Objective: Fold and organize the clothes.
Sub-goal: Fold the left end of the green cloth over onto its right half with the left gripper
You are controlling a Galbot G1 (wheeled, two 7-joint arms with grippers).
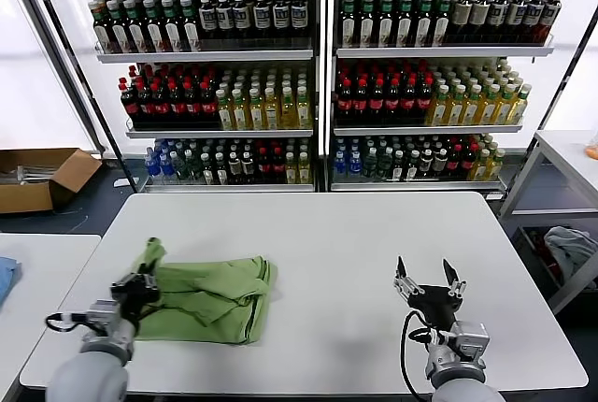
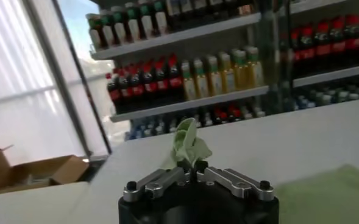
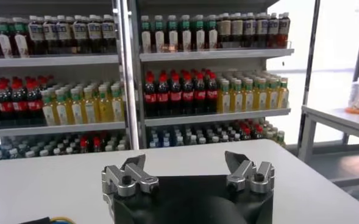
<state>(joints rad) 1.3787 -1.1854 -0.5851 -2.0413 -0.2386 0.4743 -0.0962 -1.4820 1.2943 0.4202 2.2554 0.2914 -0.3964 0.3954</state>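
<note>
a: what can't be made out on the green shirt (image 1: 210, 297)?
b: buttons and print are not visible; it lies bunched, and the left gripper (image 1: 140, 285) covers its near left edge. in the left wrist view only a pinched tuft (image 2: 186, 145) shows clearly, the rest a blur at the picture's edge.
a: the arms?
b: both cut off by the head view's lower edge.
a: anything else?
b: bottle labels on the shelves (image 1: 322, 51) are too small to read.
</note>
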